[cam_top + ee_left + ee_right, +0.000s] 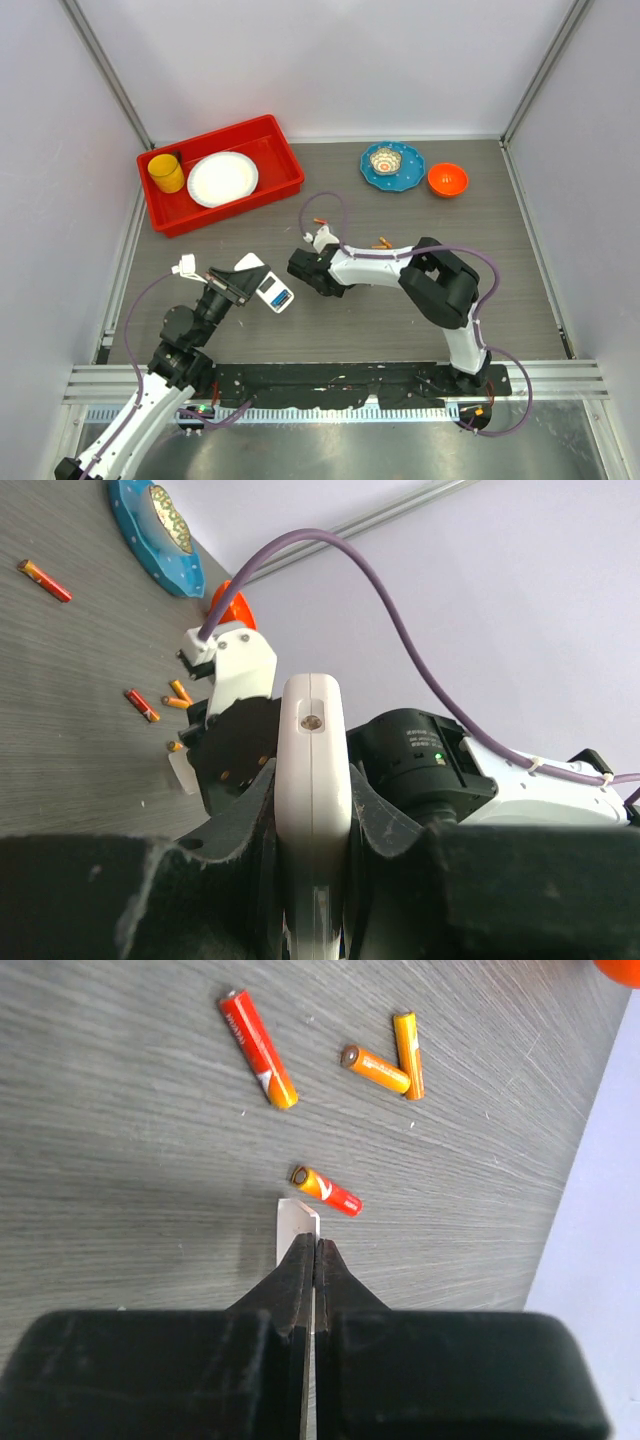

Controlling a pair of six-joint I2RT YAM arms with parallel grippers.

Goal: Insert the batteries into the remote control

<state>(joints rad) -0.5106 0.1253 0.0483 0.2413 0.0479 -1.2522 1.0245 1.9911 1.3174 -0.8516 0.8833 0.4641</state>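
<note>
My left gripper [247,287] [312,780] is shut on the remote control [274,293], a white handset seen edge-on between the pads in the left wrist view [312,730]. My right gripper [303,268] [316,1245] is shut low over the table, just right of the remote. A small white cover piece [296,1222] is held between its tips. Several orange-red batteries lie loose ahead of the right gripper: one close by [326,1190], a longer one [258,1048], and a pair [375,1068]. From above, the batteries [381,242] show beside the right arm.
A red tray [282,150] at the back left holds a yellow cup [166,173] and a white plate [222,179]. A blue plate [410,165] with a small bowl and an orange bowl [447,179] stand at the back right. White walls enclose the table.
</note>
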